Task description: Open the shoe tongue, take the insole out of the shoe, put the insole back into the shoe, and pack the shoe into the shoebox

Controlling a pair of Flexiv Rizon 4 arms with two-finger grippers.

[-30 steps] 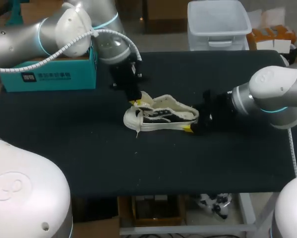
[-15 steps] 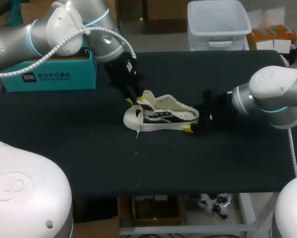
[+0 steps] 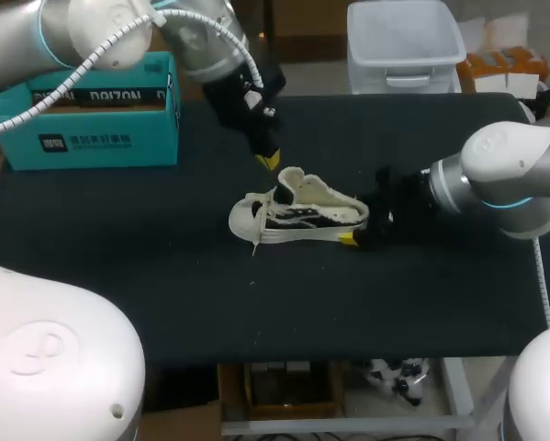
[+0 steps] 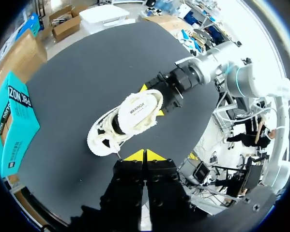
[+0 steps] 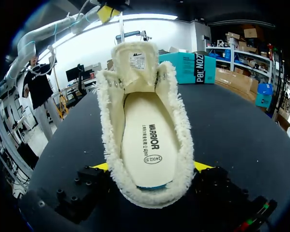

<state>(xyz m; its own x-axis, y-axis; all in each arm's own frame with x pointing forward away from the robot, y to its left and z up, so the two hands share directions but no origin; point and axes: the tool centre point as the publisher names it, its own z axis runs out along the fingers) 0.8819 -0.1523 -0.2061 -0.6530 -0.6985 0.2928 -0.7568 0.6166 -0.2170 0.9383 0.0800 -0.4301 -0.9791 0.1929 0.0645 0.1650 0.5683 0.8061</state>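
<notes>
Dark tabletop (image 3: 256,312), cloth-covered, under all items. Mid-tabletop: shoe (image 3: 297,216), sole down, toe to the left, heel to the right, fleecy white collar, dark side panels. Loose lace end (image 3: 255,246) trailing off the toe on the near side.

At the heel, to the right and low over the tabletop: right gripper (image 5: 152,166). Fingers (image 5: 203,166) set wide, one on each side of the heel and pressed against it; recorded as gripping the shoe. Insole (image 5: 147,137) seated flat inside, plainly visible through the mouth. Tongue (image 5: 134,60) standing upright, drawn toward the toe, mouth open.

Further back: left gripper (image 4: 145,155) hanging above the toe end, well apart from the shoe, fingers closed tip to tip with nothing between.

Far left: teal shoebox (image 3: 91,129), well apart from the shoe. Open or closed: not confirmed.

Assessment. Tongue step judged done; insole removal judged next.

- **Shoe:** judged light, soft in the upper, firm at sole and heel. Heel hold suited to anchoring it.
- **Insole:** judged thin, light, floppy and probably snug in its seat.
- **Where to grip:** best pinched at an exposed edge toward the heel, reached from above through the mouth, then peeled up rather than pulled flat.
- **Risks:** fleece collar catching a fingertip; shoe lifting with the insole unless kept pinned at the heel.
</notes>
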